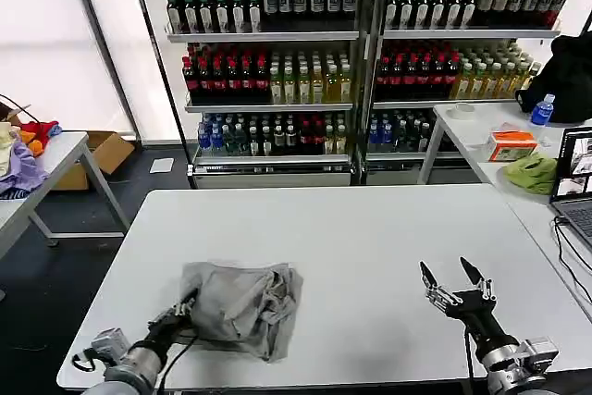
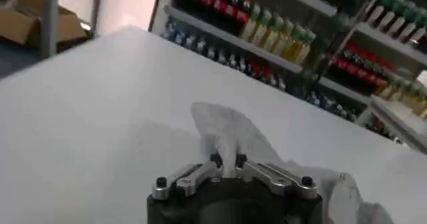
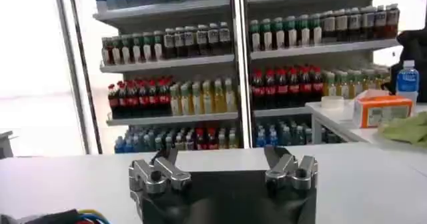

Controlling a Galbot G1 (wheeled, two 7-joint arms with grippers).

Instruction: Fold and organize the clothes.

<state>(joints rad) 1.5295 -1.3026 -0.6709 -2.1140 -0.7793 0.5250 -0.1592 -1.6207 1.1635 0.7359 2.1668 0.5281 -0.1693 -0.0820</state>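
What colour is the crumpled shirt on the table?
Light grey; the shirt shows best in the head view.

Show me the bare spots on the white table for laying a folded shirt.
Bare: the table's whole far half, and the stretch between the crumpled grey shirt and the open right claw. Crowded: the near left, where the left claw pinches the shirt.
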